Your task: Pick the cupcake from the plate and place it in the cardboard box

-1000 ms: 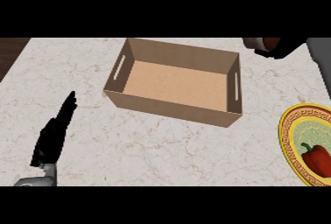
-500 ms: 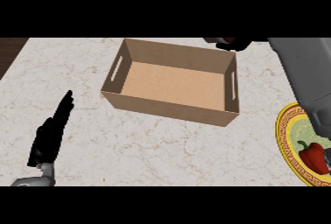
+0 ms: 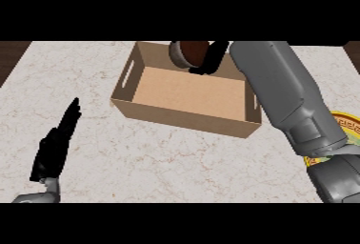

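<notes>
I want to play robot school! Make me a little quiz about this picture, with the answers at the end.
1. True or false: the cupcake is lying on the floor of the cardboard box.
2. Which hand holds the cupcake? A) the left hand B) the right hand C) neither
3. Fill in the missing word: the left hand rests on the counter with its fingers ____.

Key
1. False: it is held over the box's far rim, not set down inside.
2. B: the right hand holds it there.
3. Straight: the left hand is open and holds nothing.
</notes>
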Robot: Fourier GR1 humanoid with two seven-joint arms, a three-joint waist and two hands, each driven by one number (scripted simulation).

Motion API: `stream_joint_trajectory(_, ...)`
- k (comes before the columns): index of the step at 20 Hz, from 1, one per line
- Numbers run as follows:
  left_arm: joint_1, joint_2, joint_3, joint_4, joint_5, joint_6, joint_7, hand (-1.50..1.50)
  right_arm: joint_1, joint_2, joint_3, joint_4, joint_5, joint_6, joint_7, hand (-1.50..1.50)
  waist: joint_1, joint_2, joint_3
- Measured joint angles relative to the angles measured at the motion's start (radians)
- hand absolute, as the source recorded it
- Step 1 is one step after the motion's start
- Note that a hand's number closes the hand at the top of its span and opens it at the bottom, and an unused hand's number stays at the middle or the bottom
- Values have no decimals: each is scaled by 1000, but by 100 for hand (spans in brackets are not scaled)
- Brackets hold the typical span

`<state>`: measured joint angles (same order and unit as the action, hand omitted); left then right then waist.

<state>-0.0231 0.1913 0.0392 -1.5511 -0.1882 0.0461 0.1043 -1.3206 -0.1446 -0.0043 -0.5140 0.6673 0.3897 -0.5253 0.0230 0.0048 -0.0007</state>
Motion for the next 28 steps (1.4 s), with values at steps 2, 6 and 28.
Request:
stream_joint_trajectory(2, -11, 5, 10, 17, 3, -4, -8, 0, 4, 44, 17, 19, 22, -37, 22, 150, 0, 1, 0)
stream_joint_trajectory(6, 6, 0, 6, 12, -2, -6, -23, 0, 16, 98, 36, 81, 49, -91, 60, -150, 6, 3, 0)
stream_joint_trajectory(28, -7, -19, -10, 5, -15, -15, -19, 0, -25, 46, -301, 257, -352, -116, 112, -150, 27, 13, 1)
